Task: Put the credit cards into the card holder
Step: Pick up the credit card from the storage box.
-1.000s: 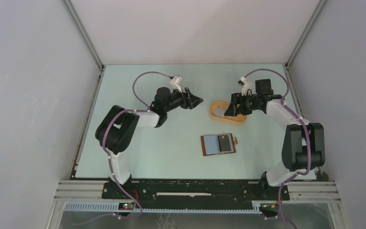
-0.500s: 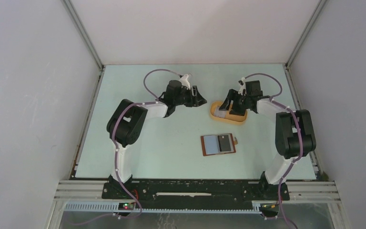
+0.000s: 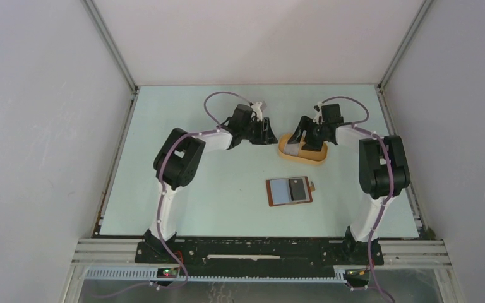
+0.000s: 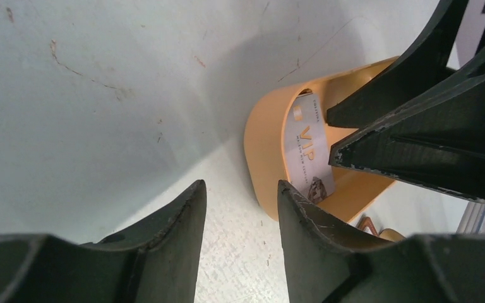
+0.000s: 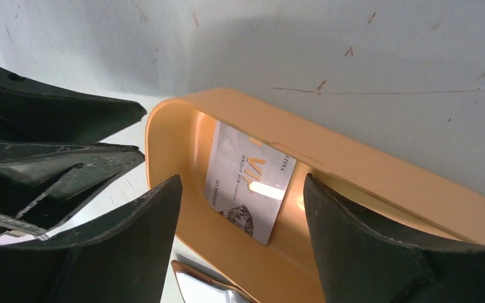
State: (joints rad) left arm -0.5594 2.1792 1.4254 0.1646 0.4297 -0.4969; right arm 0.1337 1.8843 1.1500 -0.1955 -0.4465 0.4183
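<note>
**Clearances.** The tabletop [image 3: 227,208] is closed in by walls [image 3: 38,126] on the left, far and right sides. The orange tray [image 3: 319,156] sits right of centre in the upper part of the top view, well apart from every tabletop edge. Both claws crowd its left end. The left claw [image 4: 240,208] is low over the bare tabletop, just outside the tray's rounded end wall. The right claw [image 5: 240,202] hangs over the tray's left end. Seen from the wrists, the two claws are close together. Bare tabletop lies to the left of the tray and between it and the card holder [image 3: 271,201].

**Claw state.** The left claw's jaws stand moderately apart and have hold of nothing. The right claw's jaws stand wide apart, also with nothing between them.

**Task items.** The VIP card [image 5: 249,183] lies flat inside the tray's left end. Its printed face shows to both wrist cameras. In the left wrist view its long axis runs top to bottom.

The card holder lies open and flat at lower centre. Its long axis runs left to right and its snap tab points right. A pale blue card [image 3: 280,190] lies on its left half and a dark card [image 3: 297,188] on its right half. Whether they are tucked into slots cannot be told.
</note>
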